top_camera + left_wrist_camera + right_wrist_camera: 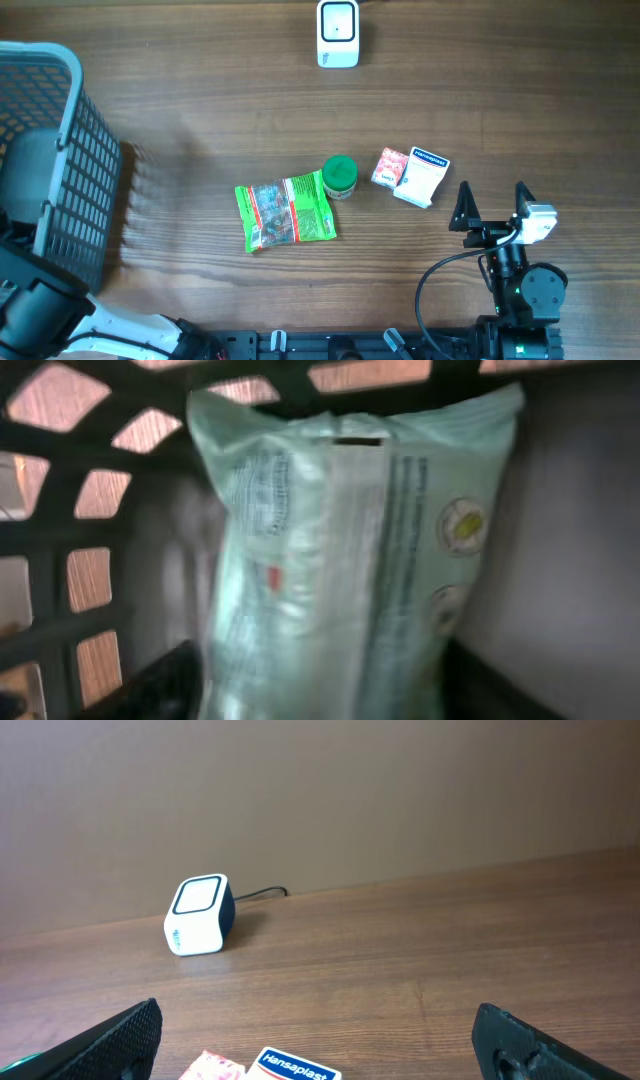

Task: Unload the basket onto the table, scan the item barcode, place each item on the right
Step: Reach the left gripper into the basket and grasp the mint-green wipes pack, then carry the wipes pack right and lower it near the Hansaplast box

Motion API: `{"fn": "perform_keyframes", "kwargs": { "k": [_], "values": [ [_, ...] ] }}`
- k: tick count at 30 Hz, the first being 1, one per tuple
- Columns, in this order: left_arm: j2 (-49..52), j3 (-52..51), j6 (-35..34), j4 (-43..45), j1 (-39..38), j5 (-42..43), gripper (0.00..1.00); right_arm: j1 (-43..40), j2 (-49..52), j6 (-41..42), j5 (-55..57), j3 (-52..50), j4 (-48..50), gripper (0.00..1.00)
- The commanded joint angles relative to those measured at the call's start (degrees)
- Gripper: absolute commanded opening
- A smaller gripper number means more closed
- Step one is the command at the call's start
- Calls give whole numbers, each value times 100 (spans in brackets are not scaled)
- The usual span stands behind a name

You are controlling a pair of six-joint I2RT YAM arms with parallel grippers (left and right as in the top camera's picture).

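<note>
A: Where is the item?

B: Inside the basket (72, 95) at the left edge of the wooden table (200, 100). The left wrist view shows a pale green pouch (340, 540) standing upright against the basket's latticed wall. Its printed side faces the camera, but the print is too blurred to read.

A: And the left gripper (318, 660)?

B: It is down in the basket, with a dark finger (160, 685) low on each side of the pouch. Both sit right at the pouch's edges, but I cannot tell whether they press on it or only flank it. From overhead only the arm shows, at the bottom left corner. The gripper itself cannot be made out there.

A: The right gripper?

B: The right gripper (492, 195) hangs over bare table at the lower right, jaws spread wide with nothing between them. Its own camera looks across the wood toward the scanner.

A: Where does the scanner sit?

B: The white barcode scanner (338, 33) stands at the far edge, about the middle, with its cable running off behind it. It is well apart from the basket and from both grippers.

A: Anything else out there?

B: A loose row near the middle. A green snack packet (287, 212) lies flat, with a green-lidded jar (339, 176) right at its upper right corner. Next come a small pink packet (389, 167) and a white Hansaplast box (422, 176), side by side and touching as far as I can tell. The right gripper is near the box, but apart from it.
</note>
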Motion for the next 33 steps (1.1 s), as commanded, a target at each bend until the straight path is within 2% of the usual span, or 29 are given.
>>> {"fn": "perform_keyframes", "kwargs": {
  "k": [1, 4, 6, 8, 11, 14, 15, 16, 19, 20, 22, 25, 27, 29, 30, 33],
  "values": [
    [227, -28, 22, 9, 66, 243, 34, 24, -31, 50, 59, -7, 13, 100],
    [225, 192, 22, -87, 59, 245, 13, 24, -31, 52, 59, -7, 13, 100],
    [221, 527, 22, -319, 28, 361, 6, 24, -31, 50, 59, -7, 13, 100],
    [195, 935, 22, -584, -7, 745, 4, 24, -31, 52, 59, -7, 13, 100],
    [109, 1703, 22, -1016, -46, 1950, 4, 24, -31, 50, 59, -7, 13, 100],
    [-13, 2581, 22, -1403, -59, 4159, 4, 24, -31, 50, 59, -7, 13, 100],
    [-63, 2774, 22, -1440, -59, 4857, 4, 24, -31, 50, 59, -7, 13, 100],
    [-162, 3001, 22, -1443, -59, 5893, 4, 24, -31, 52, 59, -7, 13, 100],
    [-483, 3298, 17, -1322, -81, 8048, 4, 24, -31, 52, 59, -7, 13, 100],
    [-647, 3342, 15, -1320, -120, 8633, 4, 24, -31, 50, 59, -7, 13, 100],
    [-940, 3342, -2, -1423, -247, 9254, 4, 24, -31, 52, 59, -7, 13, 100],
    [-1305, 3342, 4, -1757, -586, 9499, 4, 24, -31, 52, 59, -7, 13, 100],
    [-1593, 3340, 50, -1965, -1095, 9499, 4, 24, -31, 50, 59, -7, 13, 100],
    [-1814, 3340, 111, -2079, -1821, 9497, 4, 24, -31, 52, 59, -7, 13, 100],
    [-1884, 3340, 442, -2090, -2402, 9492, 4, 24, -31, 50, 59, -7, 13, 100],
    [-1873, 3331, 909, -2245, -3438, 9471, 4, 24, -31, 52, 59, -7, 13, 100]
  ]
}}
